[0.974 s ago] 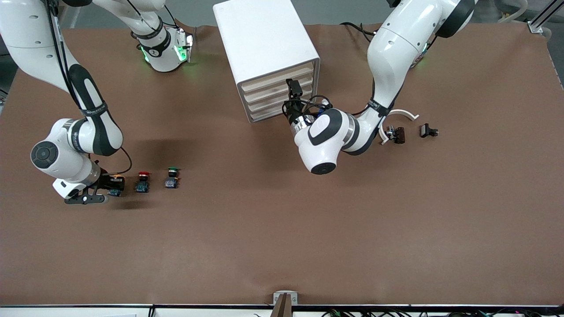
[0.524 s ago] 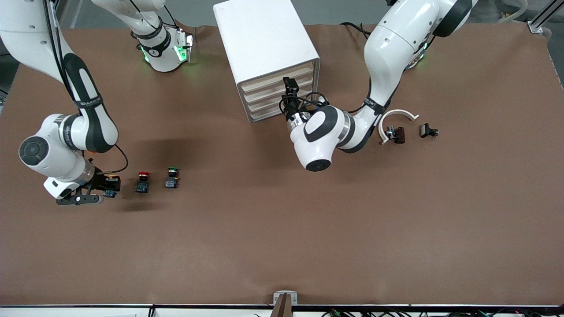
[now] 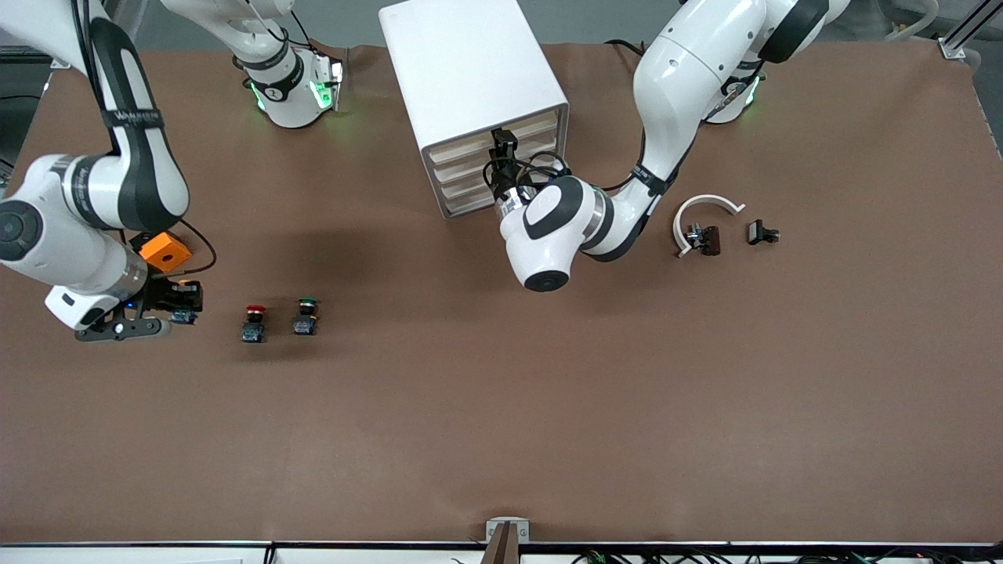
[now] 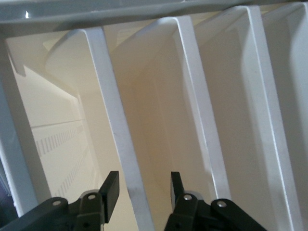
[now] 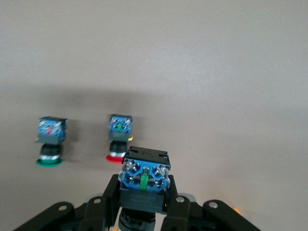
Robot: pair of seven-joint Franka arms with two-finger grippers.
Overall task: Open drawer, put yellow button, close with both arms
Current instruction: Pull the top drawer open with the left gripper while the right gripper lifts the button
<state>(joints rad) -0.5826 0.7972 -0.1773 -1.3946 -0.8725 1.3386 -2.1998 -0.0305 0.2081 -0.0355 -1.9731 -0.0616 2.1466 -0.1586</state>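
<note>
At the cabinet's [image 3: 476, 78] front, the left tool [image 4: 142, 192] has moved in against the 4 drawers, its fingers [image 4: 110, 188] spread apart on either side of the drawer's [image 3: 501, 129] white front lip, not yet clamped. Toward the right arm's end of the desk [image 3: 501, 407], the right tool [image 5: 143, 204] is clenched on the yellow button [image 5: 144, 177] and has lifted it off the desk since 1 second ago, so it now hangs above the spot beside the red button [image 3: 253, 323] and the green button [image 3: 305, 317], which have not moved.
</note>
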